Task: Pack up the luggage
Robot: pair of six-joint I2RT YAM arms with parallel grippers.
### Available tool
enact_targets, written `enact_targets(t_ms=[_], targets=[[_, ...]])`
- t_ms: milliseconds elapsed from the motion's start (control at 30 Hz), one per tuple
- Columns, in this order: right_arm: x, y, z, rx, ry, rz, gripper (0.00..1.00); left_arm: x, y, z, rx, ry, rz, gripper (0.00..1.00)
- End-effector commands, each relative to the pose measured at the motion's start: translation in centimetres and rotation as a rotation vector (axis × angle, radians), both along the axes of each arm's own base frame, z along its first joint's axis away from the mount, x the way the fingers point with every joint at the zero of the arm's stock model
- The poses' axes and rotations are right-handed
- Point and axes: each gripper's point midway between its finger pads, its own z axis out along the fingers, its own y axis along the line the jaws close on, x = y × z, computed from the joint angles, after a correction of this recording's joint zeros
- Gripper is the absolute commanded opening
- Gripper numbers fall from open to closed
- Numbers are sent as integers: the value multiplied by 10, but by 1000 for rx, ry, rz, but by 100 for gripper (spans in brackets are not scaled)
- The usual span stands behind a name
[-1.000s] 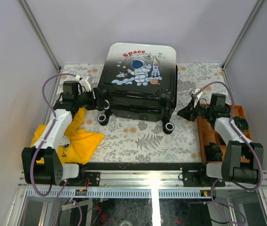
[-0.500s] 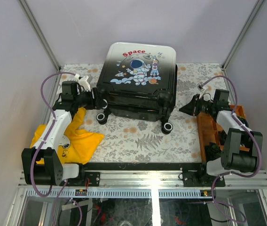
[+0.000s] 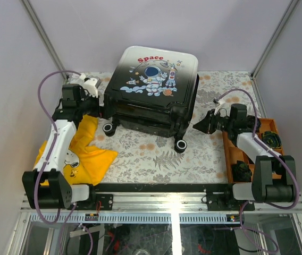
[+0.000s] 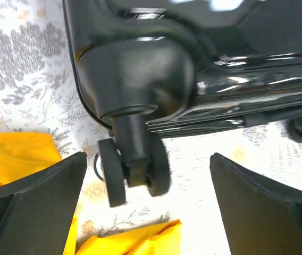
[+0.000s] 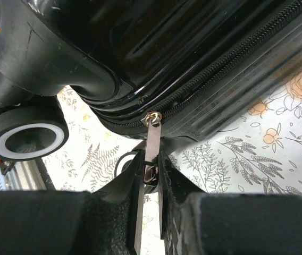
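The luggage [image 3: 152, 85] lies shut on the table, astronaut print up, with its wheels toward me. My left gripper [image 3: 99, 110] stands open at its near-left corner. In the left wrist view the left gripper [image 4: 148, 162] has its jaws wide apart, with the caster wheel [image 4: 161, 169] between them and touching neither. My right gripper [image 3: 198, 126] is at the case's right side. In the right wrist view the right gripper [image 5: 150, 175] is shut on the metal zipper pull [image 5: 152, 139], which hangs from the slider on the black zipper track.
A yellow garment [image 3: 84, 154] lies at the near left, under the left arm. An orange compartment tray [image 3: 235, 154] with small dark items runs along the right edge. Two casters [image 3: 181, 145] stick out from the case's near side.
The left gripper has opened wide and moved up and to the left. The luggage has slid left and turned a little. The right gripper has followed leftward, still pinching the zipper pull.
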Motion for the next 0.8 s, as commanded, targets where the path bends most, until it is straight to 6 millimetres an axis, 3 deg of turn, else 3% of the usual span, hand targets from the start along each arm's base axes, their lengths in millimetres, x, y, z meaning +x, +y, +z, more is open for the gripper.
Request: enact_targets(t_ms=[0, 100, 300, 367, 467, 633, 767], targets=[[0, 14, 10, -11, -69, -10, 0, -17, -9, 62, 122, -177, -122, 100], [-3, 19, 8, -10, -63, -10, 0, -32, -44, 75, 102, -131, -251, 100], [-2, 19, 5, -11, -53, -20, 0, -76, -161, 75, -2, -48, -442, 100], [-2, 21, 6, -16, -64, -18, 0, -94, -201, 70, -39, -42, -482, 100], [-4, 23, 6, -19, -73, -15, 0, -113, -242, 52, -49, -10, -481, 99], [-7, 29, 6, -20, -87, -4, 0, -116, -291, 28, -68, 29, -399, 89], [-8, 30, 6, -16, -91, -4, 0, -101, -306, 7, -50, 51, -292, 90]])
